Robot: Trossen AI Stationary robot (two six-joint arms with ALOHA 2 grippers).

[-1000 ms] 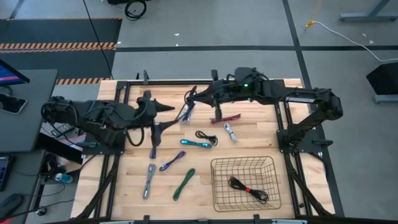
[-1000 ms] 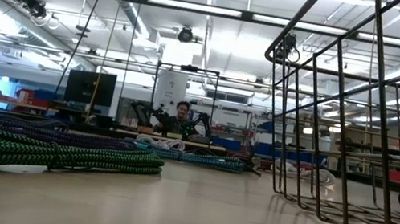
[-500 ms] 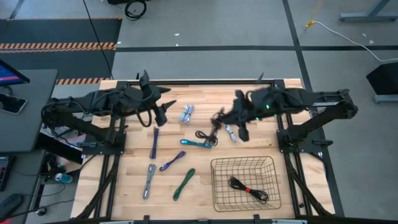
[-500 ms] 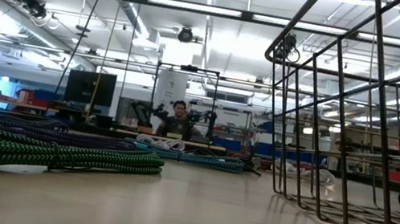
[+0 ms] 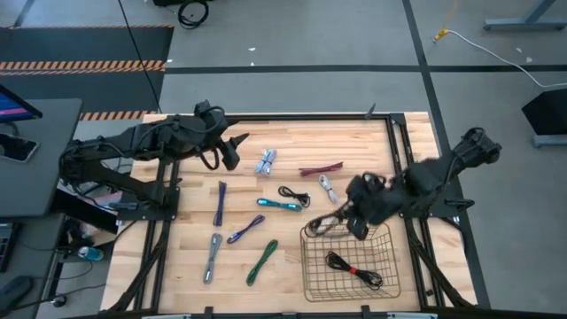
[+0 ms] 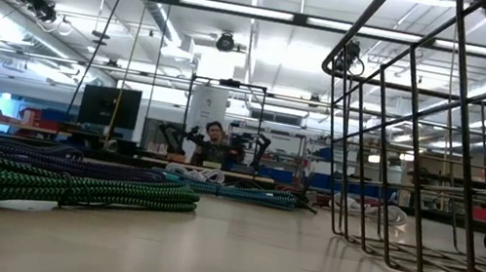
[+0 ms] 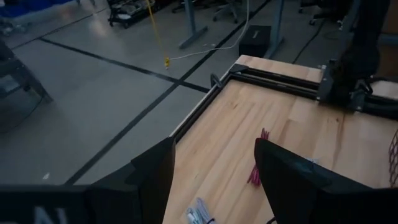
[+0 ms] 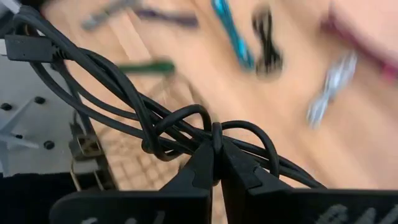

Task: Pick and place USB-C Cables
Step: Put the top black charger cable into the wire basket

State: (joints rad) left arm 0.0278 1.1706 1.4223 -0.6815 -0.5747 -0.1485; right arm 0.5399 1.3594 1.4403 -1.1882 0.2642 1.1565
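The left gripper (image 5: 232, 151) hangs over the far left part of the table (image 5: 372, 155), fingers spread and holding nothing.

Cables on the wood, from the left in the high view: a purple cable (image 5: 219, 203), a grey cable (image 5: 213, 257), a second purple cable (image 5: 245, 229), a green cable (image 5: 262, 261), a pale blue-white cable (image 5: 265, 161), a teal cable (image 5: 279, 205), a small black cable (image 5: 295, 195), a dark red cable (image 5: 321, 168) and a silver-white cable (image 5: 329, 188).

The right gripper (image 8: 216, 163) is over the far left corner of the wire basket (image 5: 390, 266), fingers pinched on a black cable (image 8: 155, 121) at the loop where its strands cross. Another black cable with a red tie (image 5: 354, 268) lies inside the basket.

Handling, as a judgement: the cables are light, soft and limp. Free ends dangle and may snag the basket wires. Grip each across the middle of the bundle, where strands lie together.

The table is bare, smooth wood with a dark frame. The low view shows a workshop hall beyond, with a person (image 6: 214, 134) seated far off.
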